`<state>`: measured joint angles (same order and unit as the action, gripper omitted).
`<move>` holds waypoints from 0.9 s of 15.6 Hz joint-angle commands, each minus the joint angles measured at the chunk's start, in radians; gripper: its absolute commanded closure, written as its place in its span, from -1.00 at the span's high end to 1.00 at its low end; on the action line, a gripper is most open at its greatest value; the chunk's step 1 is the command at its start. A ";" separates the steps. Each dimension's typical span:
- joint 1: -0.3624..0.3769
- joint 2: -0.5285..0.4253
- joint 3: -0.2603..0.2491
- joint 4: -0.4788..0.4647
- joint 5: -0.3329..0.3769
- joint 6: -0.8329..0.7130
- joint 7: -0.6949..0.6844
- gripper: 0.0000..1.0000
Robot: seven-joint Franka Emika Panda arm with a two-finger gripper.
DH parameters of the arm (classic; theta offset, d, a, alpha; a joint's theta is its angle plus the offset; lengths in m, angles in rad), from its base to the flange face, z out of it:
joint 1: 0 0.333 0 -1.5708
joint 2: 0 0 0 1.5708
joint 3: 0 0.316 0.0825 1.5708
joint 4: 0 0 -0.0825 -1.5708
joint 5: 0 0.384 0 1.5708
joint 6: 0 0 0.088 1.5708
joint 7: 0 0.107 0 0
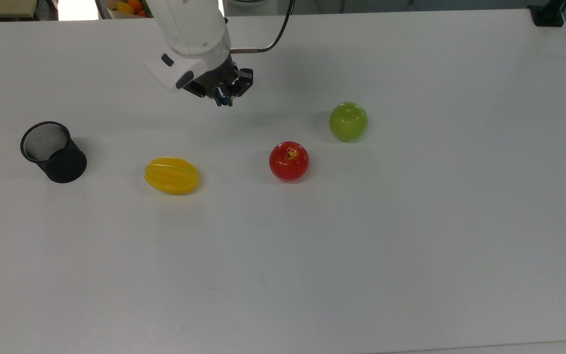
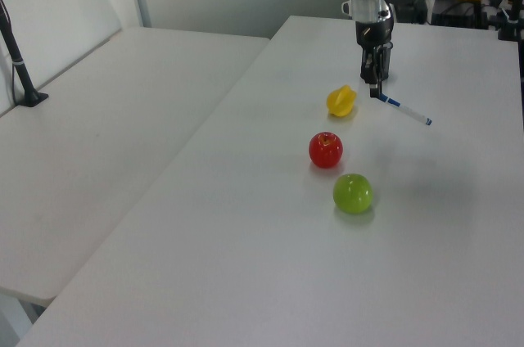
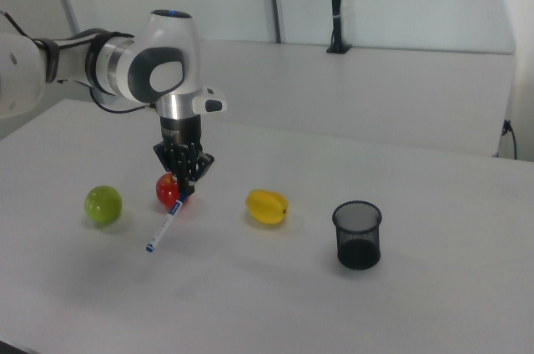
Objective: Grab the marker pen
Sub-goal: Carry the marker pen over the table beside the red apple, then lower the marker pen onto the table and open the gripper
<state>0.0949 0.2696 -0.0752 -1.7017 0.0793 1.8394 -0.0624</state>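
White laminate is most of what I have on my screens: the big table (image 1: 410,246) runs across the top view, and the left view shows a second white surface (image 2: 123,134) alongside it. Next in size is my Panda arm (image 1: 192,29), white-shelled, reaching in from the top view's upper edge and hanging over the table. Its black gripper (image 1: 223,101) points down, and I read the fingers as pinched tight on the blue-capped end of the marker pen (image 2: 403,110). From the left view the pen slants down and toward the left view's right, white barrel with a small blue tip at its free end; the right view (image 3: 164,228) has it angling down toward the right view's left, clear of the table as far as I can judge. A black mesh pen cup (image 1: 53,151) stands upright near the top view's left edge, well apart from the gripper. Yellow starfruit (image 1: 172,175) lies between that cup and the red apple (image 1: 289,161). Just beyond the red one, up and toward the top view's right, sits the green apple (image 1: 348,121). All three fruits are apart from one another.
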 commanded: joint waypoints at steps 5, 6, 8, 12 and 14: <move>0.052 0.071 -0.002 -0.026 -0.059 0.106 0.076 -0.97; 0.052 0.077 -0.002 -0.027 -0.062 0.115 0.079 -0.96; 0.065 0.095 -0.002 -0.027 -0.067 0.133 0.090 -0.94; 0.071 0.114 -0.002 -0.027 -0.075 0.149 0.092 -0.70; 0.072 0.122 -0.002 -0.026 -0.075 0.149 0.092 -0.35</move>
<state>0.1552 0.3956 -0.0742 -1.7097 0.0253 1.9593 0.0031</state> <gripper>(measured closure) 0.819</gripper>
